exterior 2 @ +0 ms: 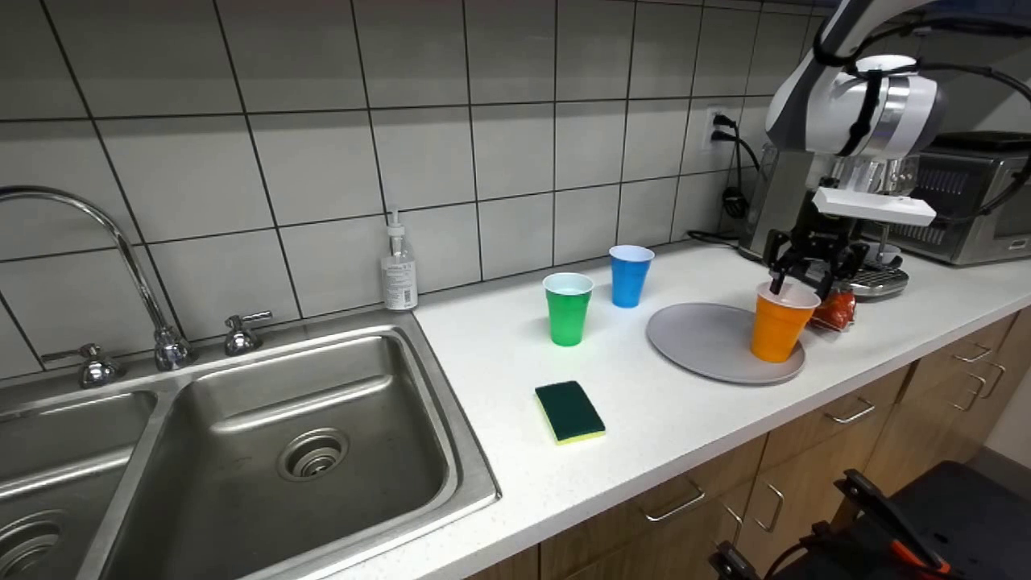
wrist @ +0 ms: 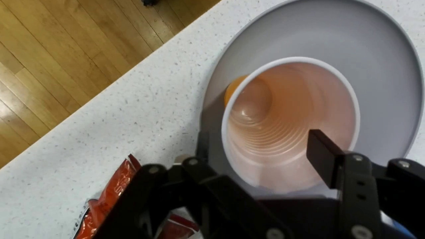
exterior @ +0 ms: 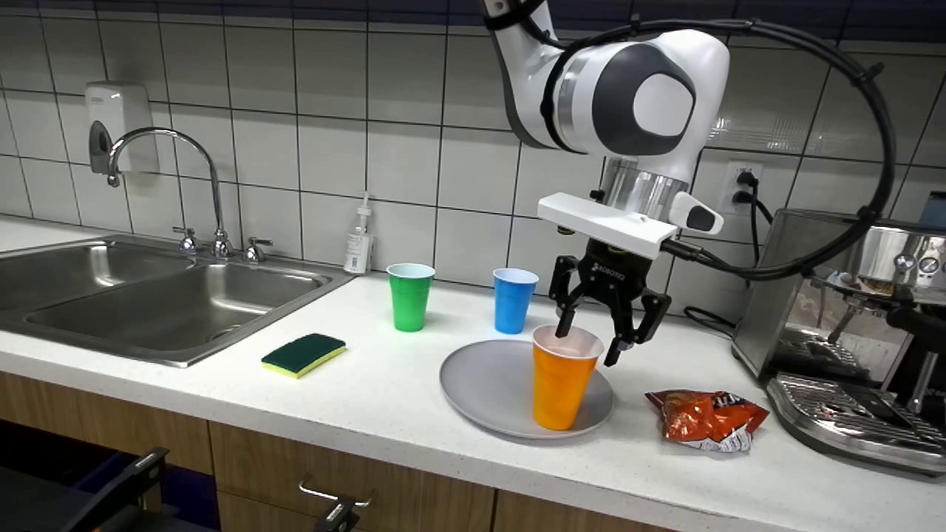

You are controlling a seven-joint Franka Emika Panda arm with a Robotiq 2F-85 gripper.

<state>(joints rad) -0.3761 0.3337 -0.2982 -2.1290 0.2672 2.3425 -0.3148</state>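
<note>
My gripper (exterior: 589, 344) is open above an orange cup (exterior: 565, 384) with a white inside. In the wrist view the gripper (wrist: 257, 141) has one finger over the cup's mouth and the other outside the rim. I cannot tell whether either finger touches the cup. The orange cup (exterior 2: 775, 330) stands upright on a round grey plate (exterior 2: 691, 338), near the plate's edge. The inside of the cup (wrist: 285, 99) looks empty in the wrist view. A red chip bag (exterior: 709, 417) lies beside the plate; it shows partly behind the finger linkage in the wrist view (wrist: 113, 189).
A green cup (exterior: 410, 299) and a blue cup (exterior: 514, 303) stand behind the plate. A green-yellow sponge (exterior 2: 569, 409) lies near the steel sink (exterior 2: 475, 475). A soap bottle (exterior 2: 399, 274) stands by the tiled wall. An espresso machine (exterior: 794, 295) stands at the counter's far end.
</note>
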